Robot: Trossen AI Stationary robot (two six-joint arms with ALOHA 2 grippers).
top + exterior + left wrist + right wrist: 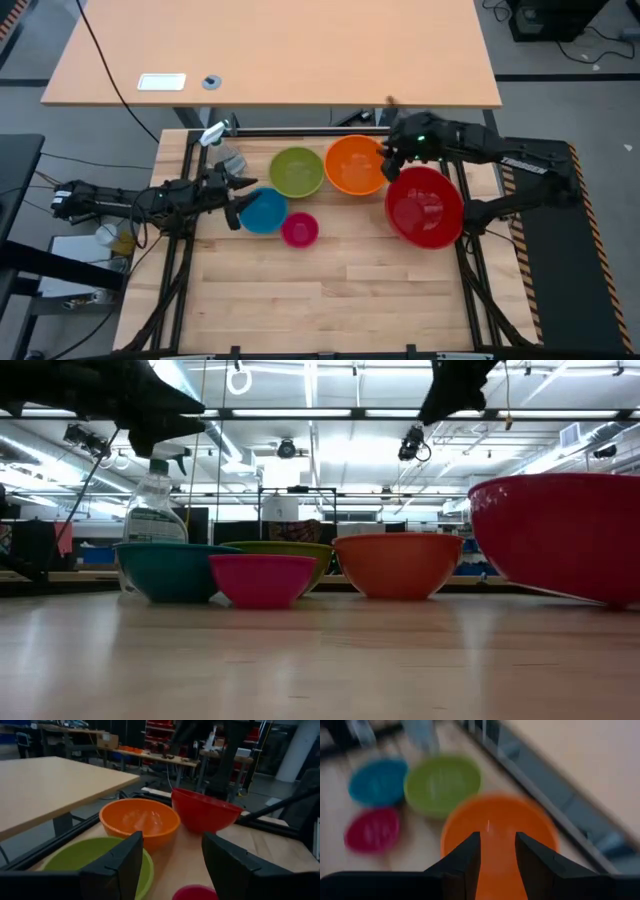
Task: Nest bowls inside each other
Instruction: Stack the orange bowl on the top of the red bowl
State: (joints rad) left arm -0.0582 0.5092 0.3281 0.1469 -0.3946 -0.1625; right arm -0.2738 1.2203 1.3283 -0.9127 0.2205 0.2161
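Observation:
Five bowls stand open side up on the wooden table (330,290): green (296,171), orange (355,165), red (425,206), blue (263,211) and pink (300,229). None sits inside another. My left gripper (240,200) hovers level at the blue bowl's left rim, open, with nothing between its fingers (120,865); past them show the green (75,857), orange (140,820) and red (205,810) bowls. My right gripper (385,158) hangs above the orange bowl's right rim, slanting down, open and empty (497,837).
A clear spray bottle (222,140) stands at the table's far left, behind the blue bowl (170,570). Black frame rails (470,290) run along the table's sides and far edge. The red bowl sits close to the right rail. The near half of the table is bare wood.

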